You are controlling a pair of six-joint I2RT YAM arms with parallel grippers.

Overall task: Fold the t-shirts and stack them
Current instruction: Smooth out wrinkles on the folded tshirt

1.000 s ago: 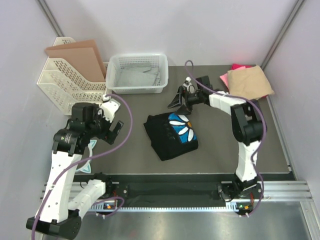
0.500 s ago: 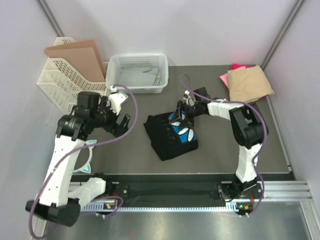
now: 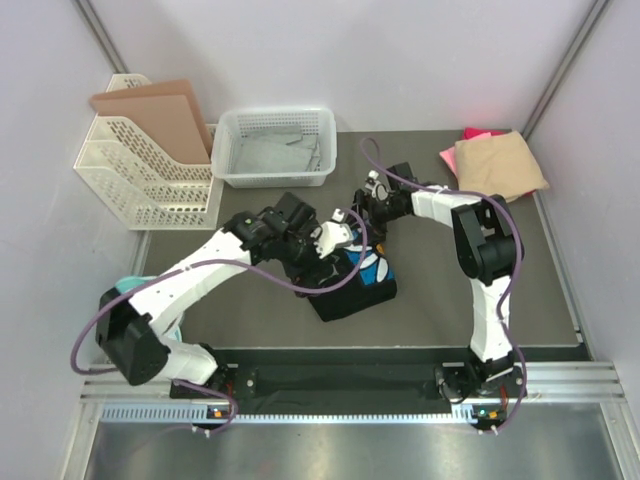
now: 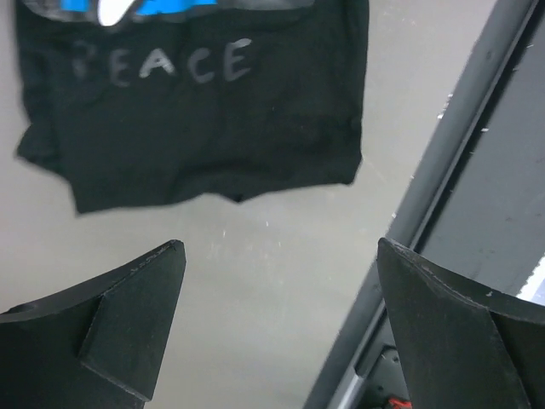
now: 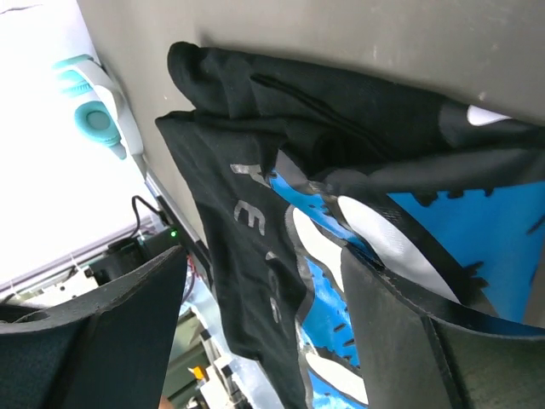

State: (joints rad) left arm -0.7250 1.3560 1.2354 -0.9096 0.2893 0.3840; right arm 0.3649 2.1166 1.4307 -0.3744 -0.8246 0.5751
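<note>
Left gripper has swung beside right gripper over black t-shirt, both jaws spread; basket holds perhaps cloth.

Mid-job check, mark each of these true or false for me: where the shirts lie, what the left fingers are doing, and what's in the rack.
1. The black t-shirt lies folded on the table. True.
2. The tan t-shirt lies under the pink t-shirt. False: the tan one is on top, at the far right corner.
3. The left gripper has its fingers shut on the black t-shirt. False: they stand wide open with nothing between them.
4. Cardboard sheets stand in the white file rack at far left. True.
</note>
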